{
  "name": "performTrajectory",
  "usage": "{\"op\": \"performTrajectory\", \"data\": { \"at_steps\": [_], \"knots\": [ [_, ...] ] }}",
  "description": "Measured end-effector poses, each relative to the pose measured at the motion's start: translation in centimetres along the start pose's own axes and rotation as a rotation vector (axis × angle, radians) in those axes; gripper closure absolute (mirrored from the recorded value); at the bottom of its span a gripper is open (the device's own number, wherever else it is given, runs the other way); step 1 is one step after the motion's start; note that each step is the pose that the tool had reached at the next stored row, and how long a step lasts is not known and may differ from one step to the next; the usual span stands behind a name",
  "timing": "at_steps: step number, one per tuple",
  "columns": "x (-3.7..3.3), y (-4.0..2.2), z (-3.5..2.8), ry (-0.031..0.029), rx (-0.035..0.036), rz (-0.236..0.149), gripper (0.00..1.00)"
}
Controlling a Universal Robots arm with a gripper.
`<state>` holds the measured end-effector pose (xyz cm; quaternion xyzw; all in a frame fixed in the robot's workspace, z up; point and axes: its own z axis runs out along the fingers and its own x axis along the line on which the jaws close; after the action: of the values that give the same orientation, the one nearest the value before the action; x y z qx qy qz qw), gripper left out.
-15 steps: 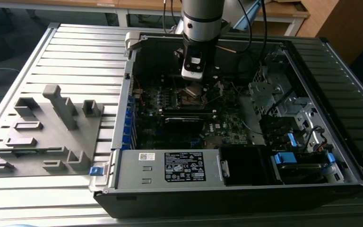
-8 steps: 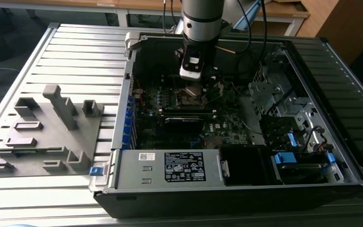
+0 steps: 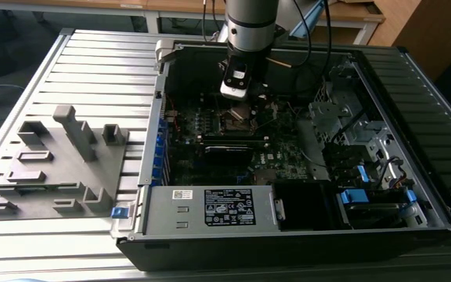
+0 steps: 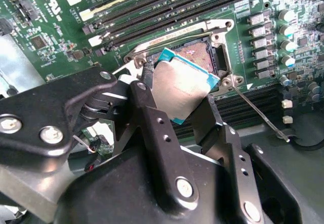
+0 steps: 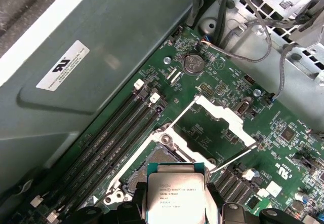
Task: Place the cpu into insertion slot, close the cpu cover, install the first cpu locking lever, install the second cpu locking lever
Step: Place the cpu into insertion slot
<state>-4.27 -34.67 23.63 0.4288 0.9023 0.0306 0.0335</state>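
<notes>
End effector clamped on the cpu by two opposite edges; chip tilted, just above the insertion slot, slot directly beneath; cpu cover stands open beyond

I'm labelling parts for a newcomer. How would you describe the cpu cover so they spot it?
Inside the open computer case, find the green motherboard. Beside the insertion slot the cpu cover is flipped open: a thin silver frame with a square cut-out, unlike the long black memory slots.
</notes>
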Motion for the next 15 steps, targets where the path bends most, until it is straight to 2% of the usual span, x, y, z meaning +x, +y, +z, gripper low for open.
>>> {"op": "performTrajectory", "data": {
  "at_steps": [15],
  "knots": [
    [0.0, 0.0, 0.0, -0.0007, 0.0003, 0.009, 0.46]
  ]
}}
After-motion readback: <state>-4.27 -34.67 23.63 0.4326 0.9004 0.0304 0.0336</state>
